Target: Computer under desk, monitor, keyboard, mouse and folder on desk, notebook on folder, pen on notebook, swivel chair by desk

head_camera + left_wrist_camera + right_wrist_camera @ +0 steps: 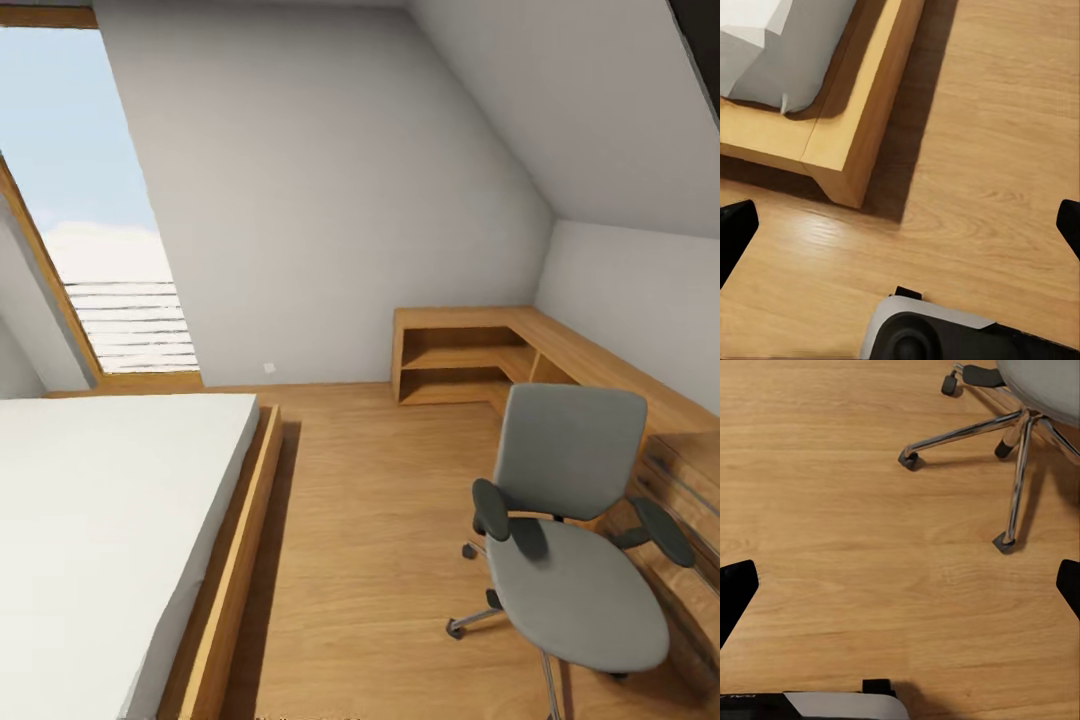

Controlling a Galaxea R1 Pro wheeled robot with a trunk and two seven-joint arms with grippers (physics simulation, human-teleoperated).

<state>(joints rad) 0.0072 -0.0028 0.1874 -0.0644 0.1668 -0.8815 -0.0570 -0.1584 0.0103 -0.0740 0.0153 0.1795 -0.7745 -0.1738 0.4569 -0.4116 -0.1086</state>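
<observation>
A sloped-ceiling bedroom opens in the head view, with a wood plank floor (380,520) running from the bed (110,520) at the left to the low oak shelving (470,355) built along the far and right walls. The bed has a white mattress on an oak frame, and a tall window (90,200) stands beyond its head. Against the right wall, next to the chair, sits an oak chest (690,500) with long bar handles.

The swivel chair (575,540) stands on the floor at the right, just beside that chest, its grey back toward the corner shelving and its seat bare. Its dark armrests flank the seat, and chrome legs on castors show below.

In the right wrist view, the right gripper (900,589) hangs above open floor with its two dark fingers (735,589) spread wide at the frame's edges, holding nothing. The chair's chrome star base (1016,442) lies ahead of it, apart from the fingers.

In the left wrist view, the left gripper (900,229) is likewise spread wide and empty, over the floor near the corner of the bed frame (844,142).
</observation>
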